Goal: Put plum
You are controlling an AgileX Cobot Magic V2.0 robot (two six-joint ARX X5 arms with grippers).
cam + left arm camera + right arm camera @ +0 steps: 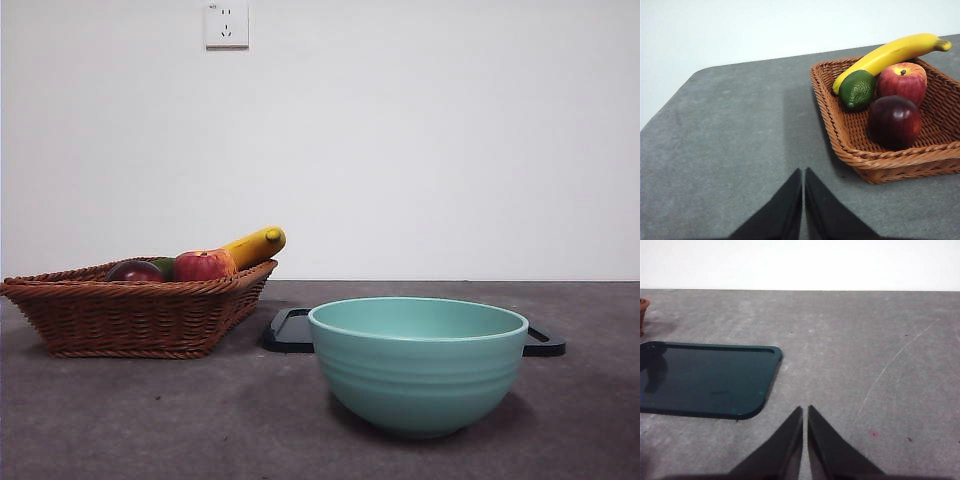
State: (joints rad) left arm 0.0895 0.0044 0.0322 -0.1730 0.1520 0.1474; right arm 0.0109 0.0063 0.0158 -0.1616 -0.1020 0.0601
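Observation:
The plum [895, 121], dark maroon and glossy, lies in a wicker basket [840, 130] near its front wall. In the front view the plum [134, 271] peeks over the rim of the basket [140, 315] at the left. My left gripper [803, 176] is shut, hovering over bare table some way short of the basket. My right gripper [805, 412] is shut too, over grey table beside a dark tray [705, 380]. Neither gripper shows in the front view.
The basket also holds a red-yellow apple [902, 81], a green fruit [857, 90] and a banana [890, 52]. A teal bowl [417, 362] stands at the front centre, with the dark tray [290, 331] behind it. The table's rounded corner [695, 75] lies beyond the left gripper.

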